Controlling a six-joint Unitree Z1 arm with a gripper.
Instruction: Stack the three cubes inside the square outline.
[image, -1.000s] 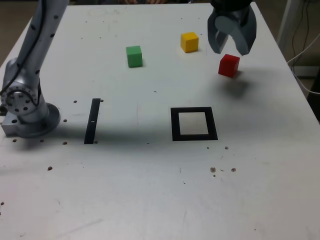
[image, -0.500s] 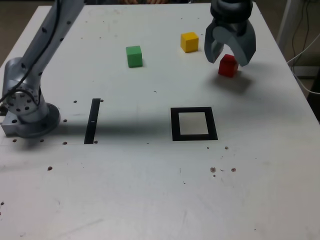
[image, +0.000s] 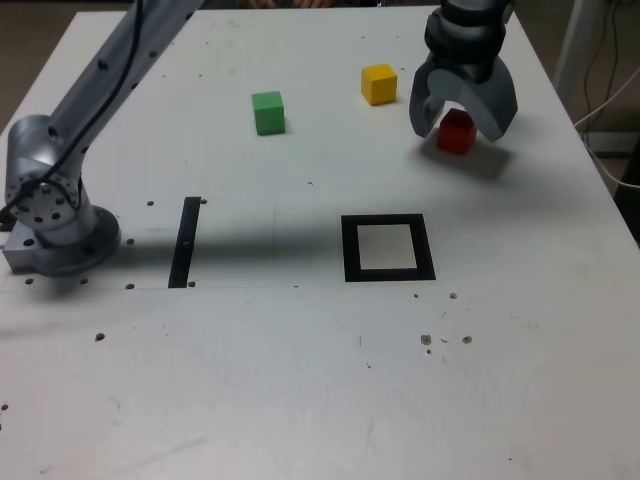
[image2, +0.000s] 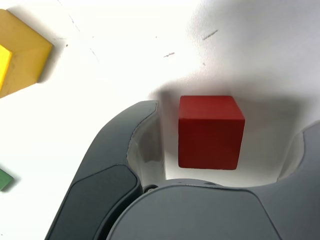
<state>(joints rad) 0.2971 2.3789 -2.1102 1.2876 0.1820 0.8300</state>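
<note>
Fingers of the gripper (image: 463, 112) stood spread either side of the red cube (image2: 211, 131), far from the square outline (image: 388, 247); an off-centre closure risked knocking it askew.

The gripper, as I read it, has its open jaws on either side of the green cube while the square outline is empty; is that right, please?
Not quite: the gripper straddles the red cube, not the green cube, as both views show. Its jaws are open, and the square outline is empty.
</note>
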